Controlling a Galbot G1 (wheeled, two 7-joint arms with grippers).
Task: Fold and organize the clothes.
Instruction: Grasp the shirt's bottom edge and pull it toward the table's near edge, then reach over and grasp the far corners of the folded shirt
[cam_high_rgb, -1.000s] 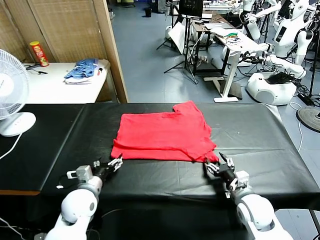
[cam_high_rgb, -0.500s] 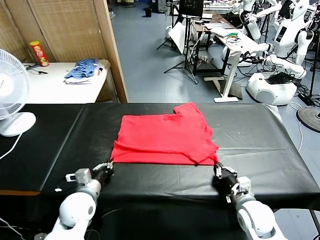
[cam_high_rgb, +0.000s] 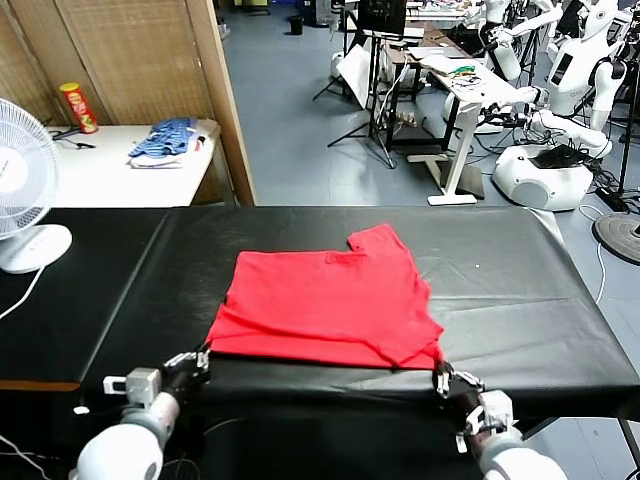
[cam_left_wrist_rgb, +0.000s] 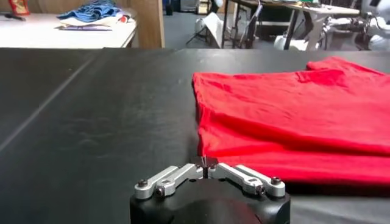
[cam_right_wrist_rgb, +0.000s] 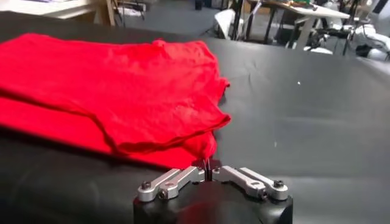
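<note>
The red T-shirt (cam_high_rgb: 325, 300), the clothes of the task, lies folded on the black table (cam_high_rgb: 520, 290), its near hem by the front edge. My left gripper (cam_high_rgb: 200, 356) is at the shirt's near left corner. In the left wrist view this gripper (cam_left_wrist_rgb: 207, 165) is shut, with the corner of the T-shirt (cam_left_wrist_rgb: 292, 115) pinched between its tips. My right gripper (cam_high_rgb: 441, 373) is at the near right corner. The right wrist view shows it (cam_right_wrist_rgb: 207, 164) shut on a bunched fold of the T-shirt (cam_right_wrist_rgb: 109, 85). One sleeve points toward the far right.
A white fan (cam_high_rgb: 20, 190) stands on the left end of the table. Behind it, a white side table (cam_high_rgb: 110, 180) carries a blue-and-white heap of cloth (cam_high_rgb: 165, 140) and a red can (cam_high_rgb: 77, 107). Other robots and desks (cam_high_rgb: 540, 90) stand at the back right.
Both grippers have drawn back toward the front edge, dragging the T-shirt's near hem with them. The shirt now lies closer to me and flatter.
</note>
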